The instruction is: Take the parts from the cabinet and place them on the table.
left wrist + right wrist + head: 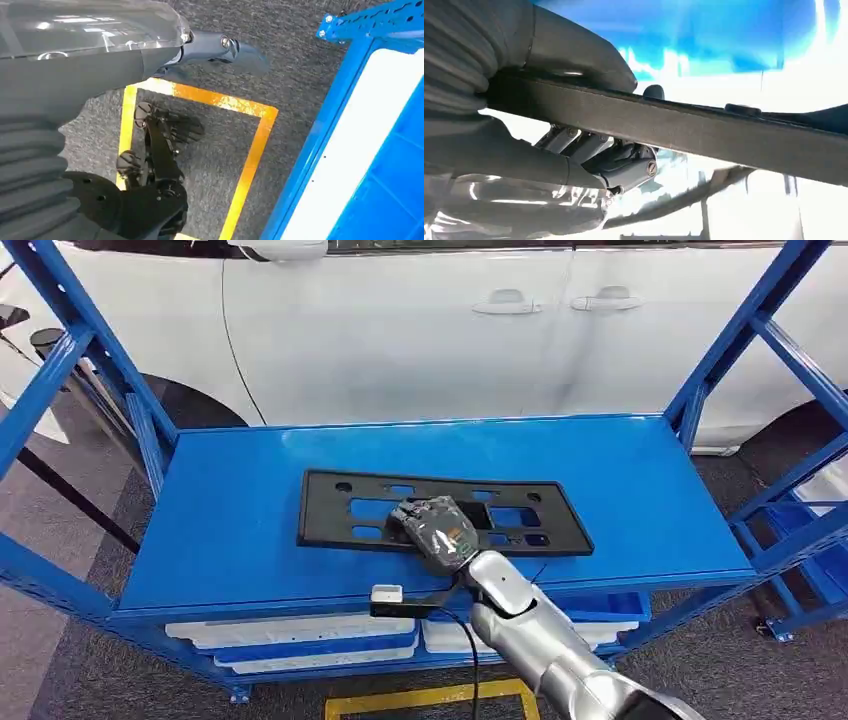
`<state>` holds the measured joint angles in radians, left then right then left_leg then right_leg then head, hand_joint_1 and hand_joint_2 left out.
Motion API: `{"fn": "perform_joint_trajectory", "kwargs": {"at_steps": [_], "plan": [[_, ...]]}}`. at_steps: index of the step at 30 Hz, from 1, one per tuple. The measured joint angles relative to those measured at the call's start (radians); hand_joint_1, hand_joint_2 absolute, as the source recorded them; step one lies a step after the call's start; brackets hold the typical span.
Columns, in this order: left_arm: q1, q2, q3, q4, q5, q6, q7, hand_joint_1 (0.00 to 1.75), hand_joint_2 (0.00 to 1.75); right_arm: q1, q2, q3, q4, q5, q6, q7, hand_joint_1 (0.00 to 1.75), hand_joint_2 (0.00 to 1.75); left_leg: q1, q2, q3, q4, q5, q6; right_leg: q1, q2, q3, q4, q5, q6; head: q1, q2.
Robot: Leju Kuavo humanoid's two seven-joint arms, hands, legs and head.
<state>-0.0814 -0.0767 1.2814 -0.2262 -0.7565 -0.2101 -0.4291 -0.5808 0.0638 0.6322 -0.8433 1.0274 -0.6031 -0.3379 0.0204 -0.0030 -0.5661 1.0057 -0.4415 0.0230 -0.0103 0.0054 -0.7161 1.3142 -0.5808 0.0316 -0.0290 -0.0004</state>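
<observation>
So the black plastic part (445, 511), a long flat plate with a bunch of cutouts, is lying flat on the blue top shelf (250, 530) of the cabinet, roughly in the middle and a bit toward the front edge. The right robot hand (437, 530) sits right on the plate's near long edge, about halfway along it. From the right wrist view you can see it's actually clamped on: the thick grey thumb (574, 55) is on one face of the part (704, 130) and the darker fingers (624, 167) are curled against the other face, so it's gripping the edge. The left robot hand (165, 60) hangs down low over grey carpet (300, 60) with a yellow tape square (250, 150), nothing in it, and I can't really tell how its fingers are set. Behind the cabinet there's a white car (420, 330)
</observation>
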Motion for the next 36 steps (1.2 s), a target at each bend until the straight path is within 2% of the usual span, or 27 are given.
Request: {"fn": "perform_joint_trajectory", "kwargs": {"at_steps": [2, 3, 4, 5, 6, 8, 9, 10, 11, 13, 14, 15, 16, 18, 19, 20, 23, 24, 26, 28, 29, 30, 31, 32, 34, 35, 36], "plan": [[0.001, 0.000, 0.000, 0.000, 0.005, -0.029, -0.025, 0.00, 1.75, 0.019, -0.017, -0.021, -0.066, -0.100, -0.010, -0.078, 1.75, 1.75, -0.006, 0.000, 0.003, 0.000, 0.000, 0.000, 0.007, 0.000, 0.065, -0.131, 0.074, -0.016, 0.000, 0.000], [0.000, 0.000, 0.000, 0.000, 0.008, -0.049, -0.045, 0.00, 1.75, 0.039, -0.035, -0.039, -0.126, -0.209, -0.009, -0.163, 1.75, 1.75, -0.008, -0.001, 0.004, 0.000, 0.000, 0.000, 0.013, 0.000, 0.118, -0.230, 0.114, -0.032, 0.000, 0.000], [0.000, -0.004, 0.000, 0.002, 0.012, -0.063, -0.062, 0.00, 1.75, 0.056, -0.059, -0.057, -0.214, -0.344, 0.004, -0.263, 1.75, 1.75, -0.002, -0.001, 0.005, 0.000, 0.001, 0.000, 0.025, -0.001, 0.160, -0.306, 0.127, -0.054, 0.000, 0.000], [-0.001, -0.007, 0.000, 0.003, 0.012, -0.069, -0.070, 0.00, 1.75, 0.073, -0.085, -0.074, -0.317, -0.483, 0.024, -0.325, 1.75, 1.75, -0.012, -0.002, 0.005, 0.003, -0.002, -0.005, 0.028, -0.003, 0.161, -0.317, 0.124, -0.060, 0.000, 0.000], [-0.002, -0.005, 0.000, 0.003, 0.012, -0.071, -0.076, 0.00, 1.75, 0.087, -0.114, -0.091, -0.430, -0.623, 0.046, -0.346, 1.75, 1.75, -0.002, -0.003, 0.004, 0.002, -0.003, -0.009, 0.034, -0.005, 0.161, -0.320, 0.125, -0.059, 0.000, 0.000], [-0.004, -0.004, 0.000, 0.003, 0.012, -0.070, -0.081, 0.00, 1.75, 0.124, -0.167, -0.115, -0.631, -0.812, 0.126, -0.351, 1.75, 1.75, -0.003, -0.003, 0.005, -0.005, 0.000, -0.019, 0.033, -0.005, 0.160, -0.323, 0.127, -0.063, 0.000, 0.000], [-0.004, -0.003, 0.000, 0.003, 0.012, -0.068, -0.083, 0.00, 1.75, 0.145, -0.184, -0.125, -0.693, -0.836, 0.154, -0.355, 1.75, 1.75, -0.013, -0.003, 0.003, -0.003, -0.001, -0.024, 0.018, -0.005, 0.166, -0.343, 0.147, -0.056, 0.000, 0.000], [-0.004, 0.001, 0.000, 0.003, 0.012, -0.065, -0.085, 0.00, 1.75, 0.159, -0.195, -0.135, -0.771, -0.838, 0.182, -0.361, 1.75, 1.75, -0.009, -0.002, -0.005, 0.015, -0.016, -0.026, 0.016, -0.005, 0.168, -0.352, 0.152, -0.053, 0.000, 0.000], [-0.006, 0.001, 0.000, 0.003, 0.012, -0.065, -0.086, 0.00, 1.75, 0.171, -0.198, -0.137, -0.816, -0.838, 0.193, -0.362, 1.75, 1.75, -0.010, -0.003, -0.025, 0.062, -0.053, -0.029, 0.013, -0.005, 0.167, -0.354, 0.155, -0.056, 0.000, 0.000], [-0.013, 0.001, 0.000, 0.003, 0.011, -0.065, -0.087, 0.00, 1.75, 0.199, -0.208, -0.145, -0.889, -0.837, 0.204, -0.363, 1.75, 1.75, -0.005, -0.002, -0.099, 0.226, -0.136, -0.039, 0.013, -0.007, 0.164, -0.350, 0.153, -0.057, 0.000, 0.000], [-0.012, 0.001, 0.000, 0.003, 0.011, -0.065, -0.091, 0.00, 1.75, 0.206, -0.215, -0.148, -0.918, -0.850, 0.215, -0.362, 1.75, 1.75, -0.004, -0.002, -0.128, 0.287, -0.154, -0.042, 0.013, -0.007, 0.162, -0.346, 0.151, -0.056, 0.000, 0.000], [-0.011, 0.001, 0.000, 0.003, 0.010, -0.065, -0.095, 0.00, 1.75, 0.210, -0.220, -0.148, -0.946, -0.870, 0.233, -0.358, 1.75, 1.75, -0.003, -0.002, -0.139, 0.306, -0.150, -0.045, 0.012, -0.007, 0.159, -0.342, 0.148, -0.055, 0.000, 0.000], [-0.011, 0.001, 0.000, 0.003, 0.010, -0.063, -0.105, 0.00, 1.75, 0.211, -0.227, -0.148, -1.007, -0.922, 0.282, -0.357, 1.75, 1.75, -0.001, -0.001, -0.126, 0.273, -0.120, -0.046, 0.010, -0.007, 0.156, -0.336, 0.145, -0.054, 0.000, 0.000], [-0.013, 0.003, 0.000, 0.003, 0.010, -0.059, -0.114, 0.00, 1.75, 0.209, -0.227, -0.161, -1.117, -1.005, 0.403, -0.359, 1.75, 1.75, -0.001, -0.001, -0.045, 0.106, -0.026, -0.045, 0.007, -0.006, 0.157, -0.321, 0.133, -0.047, 0.000, 0.000], [-0.013, 0.003, 0.000, 0.003, 0.010, -0.053, -0.118, 0.00, 1.75, 0.208, -0.222, -0.174, -1.165, -1.044, 0.470, -0.362, 1.75, 1.75, -0.001, 0.001, -0.010, 0.026, 0.001, -0.039, 0.007, -0.006, 0.157, -0.315, 0.126, -0.043, 0.000, 0.000], [-0.015, 0.003, -0.001, 0.003, 0.010, -0.042, -0.120, 0.00, 1.75, 0.209, -0.216, -0.192, -1.203, -1.097, 0.544, -0.364, 1.75, 1.75, -0.008, 0.000, -0.002, 0.011, -0.015, -0.033, 0.014, -0.006, 0.153, -0.308, 0.123, -0.037, 0.000, 0.000], [-0.011, 0.003, 0.000, 0.003, 0.016, -0.016, -0.120, 0.00, 1.75, 0.211, -0.205, -0.241, -1.246, -1.257, 0.683, -0.334, 1.75, 1.75, -0.010, -0.003, -0.006, 0.014, -0.012, -0.018, 0.012, -0.007, 0.151, -0.311, 0.127, -0.024, 0.000, 0.000], [-0.010, 0.003, 0.000, 0.003, 0.020, -0.009, -0.119, 0.00, 1.75, 0.214, -0.204, -0.251, -1.246, -1.307, 0.718, -0.317, 1.75, 1.75, -0.005, -0.002, -0.005, 0.007, -0.003, -0.007, 0.014, -0.006, 0.151, -0.308, 0.130, -0.018, 0.000, 0.000], [-0.012, 0.003, 0.001, 0.003, 0.024, 0.004, -0.109, 0.00, 1.75, 0.227, -0.204, -0.259, -1.227, -1.388, 0.794, -0.287, 1.75, 1.75, -0.002, 0.000, -0.005, -0.002, 0.005, 0.005, 0.008, -0.005, 0.130, -0.256, 0.074, -0.009, 0.000, 0.000], [-0.012, 0.003, 0.003, 0.003, 0.025, 0.025, -0.084, 0.00, 1.75, 0.253, -0.204, -0.254, -1.178, -1.418, 0.840, -0.284, 1.75, 1.75, -0.003, 0.000, -0.013, -0.001, 0.010, 0.010, 0.004, -0.005, 0.062, -0.098, -0.011, -0.003, 0.000, 0.000], [-0.012, 0.003, 0.004, 0.003, 0.027, 0.032, -0.076, 0.00, 1.75, 0.272, -0.204, -0.248, -1.156, -1.424, 0.844, -0.284, 1.75, 1.75, -0.004, 0.000, -0.018, -0.001, 0.011, 0.011, 0.002, -0.005, 0.031, -0.028, -0.037, 0.000, 0.000, 0.000], [-0.011, 0.004, 0.005, 0.003, 0.028, 0.035, -0.070, 0.00, 1.75, 0.287, -0.204, -0.243, -1.138, -1.428, 0.848, -0.284, 1.75, 1.75, -0.004, -0.001, -0.022, 0.001, 0.014, 0.010, 0.000, -0.005, 0.016, 0.006, -0.041, 0.001, 0.000, 0.000], [-0.012, 0.004, 0.008, 0.003, 0.031, 0.042, -0.063, 0.00, 1.75, 0.299, -0.204, -0.238, -1.125, -1.431, 0.849, -0.281, 1.75, 1.75, -0.004, -0.003, -0.026, 0.004, 0.015, 0.009, -0.003, -0.005, 0.027, -0.013, -0.019, 0.001, 0.000, 0.000], [-0.011, 0.005, 0.011, 0.003, 0.031, 0.050, -0.054, 0.00, 1.75, 0.306, -0.205, -0.234, -1.119, -1.432, 0.849, -0.277, 1.75, 1.75, -0.004, -0.004, -0.029, 0.007, 0.016, 0.008, -0.003, -0.005, 0.062, -0.078, 0.020, -0.001, 0.000, 0.000], [-0.011, 0.004, 0.018, 0.003, 0.031, 0.066, -0.035, 0.00, 1.75, 0.324, -0.205, -0.217, -1.111, -1.436, 0.854, -0.267, 1.75, 1.75, -0.004, -0.004, -0.031, 0.011, 0.018, 0.004, -0.003, -0.005, 0.162, -0.261, 0.099, -0.010, 0.000, 0.000], [-0.011, 0.002, 0.019, 0.003, 0.028, 0.075, -0.023, 0.00, 1.75, 0.335, -0.209, -0.204, -1.105, -1.437, 0.857, -0.275, 1.75, 1.75, -0.009, -0.005, -0.034, 0.013, 0.020, -0.003, 0.002, -0.004, 0.183, -0.306, 0.091, -0.013, 0.000, 0.000], [-0.011, 0.002, 0.019, 0.003, 0.022, 0.086, -0.013, 0.00, 1.75, 0.347, -0.218, -0.191, -1.097, -1.439, 0.856, -0.292, 1.75, 1.75, -0.010, -0.005, -0.038, 0.014, 0.024, -0.010, 0.005, -0.004, 0.175, -0.306, 0.101, -0.015, 0.000, 0.000]]}}
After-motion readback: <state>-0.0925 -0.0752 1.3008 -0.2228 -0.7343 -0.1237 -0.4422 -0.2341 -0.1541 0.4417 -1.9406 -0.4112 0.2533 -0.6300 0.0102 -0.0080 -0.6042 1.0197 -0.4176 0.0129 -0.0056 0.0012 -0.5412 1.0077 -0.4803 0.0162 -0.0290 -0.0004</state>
